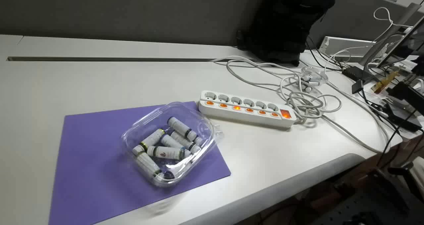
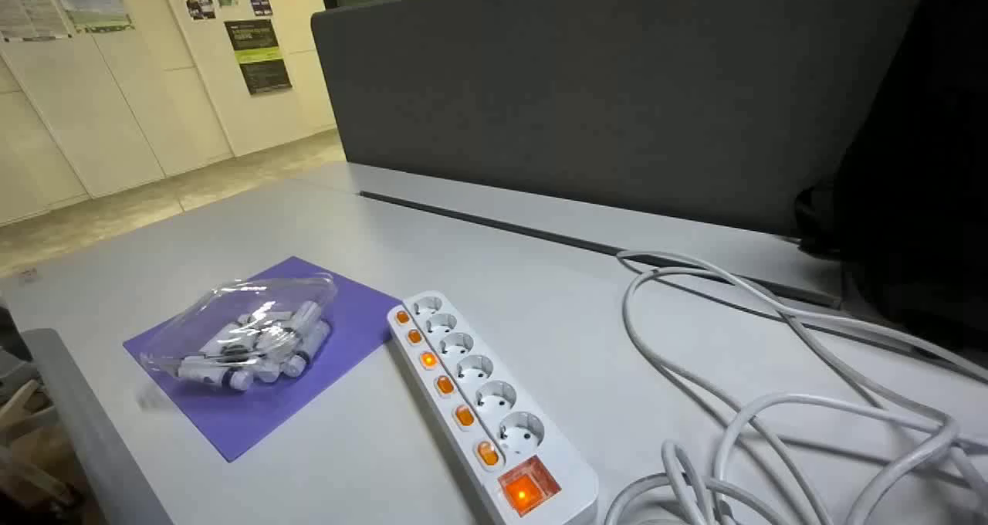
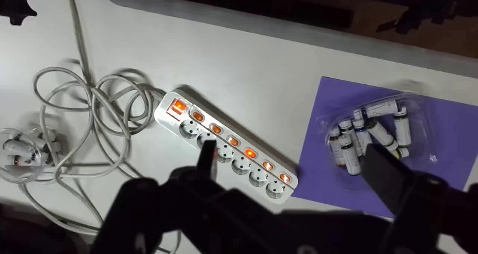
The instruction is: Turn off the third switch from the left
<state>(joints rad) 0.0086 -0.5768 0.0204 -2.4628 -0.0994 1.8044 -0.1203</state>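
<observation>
Showing a dark gripper (image 3: 290,152), spread wide, in the wrist view.
Holds black fingers (image 3: 206,160) well apart, one at left, the other at right, and shows a flat pad (image 3: 387,179) slanting on the right one.

You can read no word, brand or number in any view. The small cylindrical bottles with printed white labels (image 1: 167,153), lying in the clear plastic tub (image 1: 212,136), face you in an exterior view; one label carries a dark-red mark (image 1: 162,154), but you cannot make out the lettering. On the cream panelled wall (image 2: 139,108) you can see the rectangular black poster with a lime-green band (image 2: 258,56), the blue-and-green poster (image 2: 91,0) and the white poster with a dark heading (image 2: 31,11); their print is too small and blurred for you to read.
</observation>
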